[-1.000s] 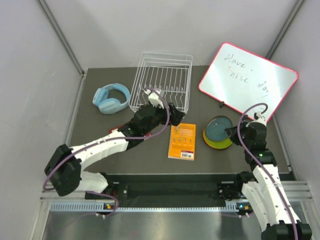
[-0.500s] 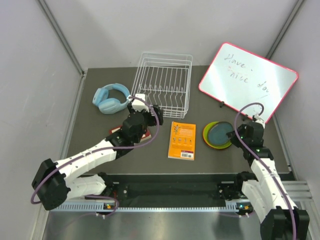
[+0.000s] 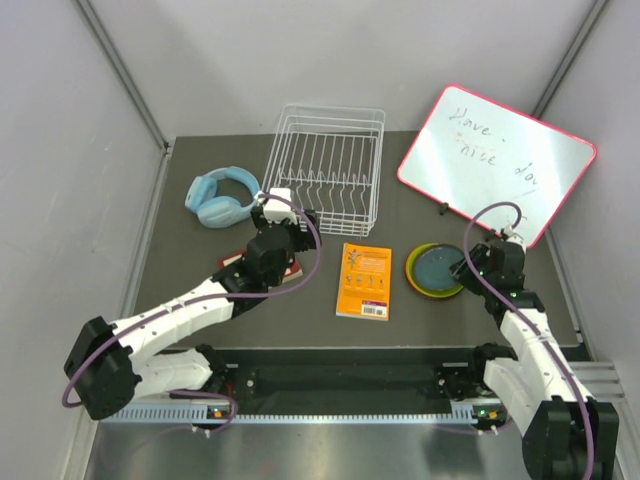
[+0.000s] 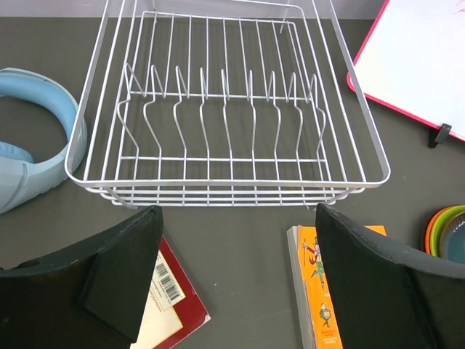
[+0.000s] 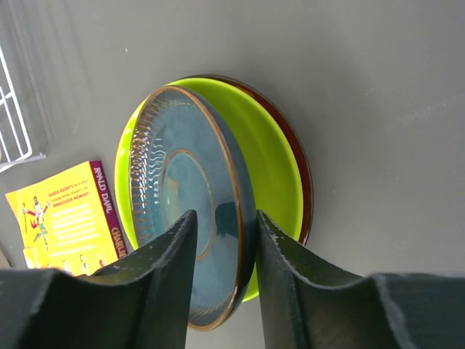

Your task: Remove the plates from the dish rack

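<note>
Now right gripper point(image 5: 225, 218) straddles teal plate point(image 5: 174, 174) rim, bench point(image 3: 420, 315) 3 o'clock, clench unclear; we risk dragging it off lime plate point(image 5: 272, 167); left gripper point(image 4: 236, 218) released.

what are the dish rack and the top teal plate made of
Dish rack: thin metal wire, probably white-coated, judging by its smooth, even sheen. Teal plate: looks like glazed ceramic, with glossy reflections, a ridged rim pattern and a brown edge; melamine can't be ruled out.

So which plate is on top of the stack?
The dark teal plate: it lies uppermost, over the lime green plate, with the rim of a dark red plate showing underneath.
</note>
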Available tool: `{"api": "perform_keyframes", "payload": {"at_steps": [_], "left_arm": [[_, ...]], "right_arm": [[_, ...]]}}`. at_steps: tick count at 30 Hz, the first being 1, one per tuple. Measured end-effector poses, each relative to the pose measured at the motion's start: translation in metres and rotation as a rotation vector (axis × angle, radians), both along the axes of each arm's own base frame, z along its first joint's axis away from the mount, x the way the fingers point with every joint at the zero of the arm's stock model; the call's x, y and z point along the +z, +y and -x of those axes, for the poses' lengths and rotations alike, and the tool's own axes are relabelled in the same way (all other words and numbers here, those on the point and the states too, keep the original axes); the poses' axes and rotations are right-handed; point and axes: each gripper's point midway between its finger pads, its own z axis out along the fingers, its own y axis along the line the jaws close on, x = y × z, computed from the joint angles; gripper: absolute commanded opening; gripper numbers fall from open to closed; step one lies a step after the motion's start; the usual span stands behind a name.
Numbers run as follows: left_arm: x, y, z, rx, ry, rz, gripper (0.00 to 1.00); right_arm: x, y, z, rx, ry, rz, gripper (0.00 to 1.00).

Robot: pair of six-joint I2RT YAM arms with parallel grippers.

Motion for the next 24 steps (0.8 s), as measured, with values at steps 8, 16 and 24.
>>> {"api": "perform_keyframes", "payload": {"at_steps": [8,16,24], "left_arm": [[-0.002,0.003,0.000,0.010,0.004,-0.012,0.90],[-0.008,0.012,0.000,0.040,0.015,-0.065,0.90],[-0.011,0.016,0.000,0.055,0.022,-0.086,0.90]], "right_arm": [[-0.001,-0.004,0.005,0.023,0.028,0.048,0.43],[0.049,-0.016,0.002,-0.012,-0.132,0.111,0.79],[0.122,-0.024,0.007,-0.057,-0.390,0.158,0.85]]}}
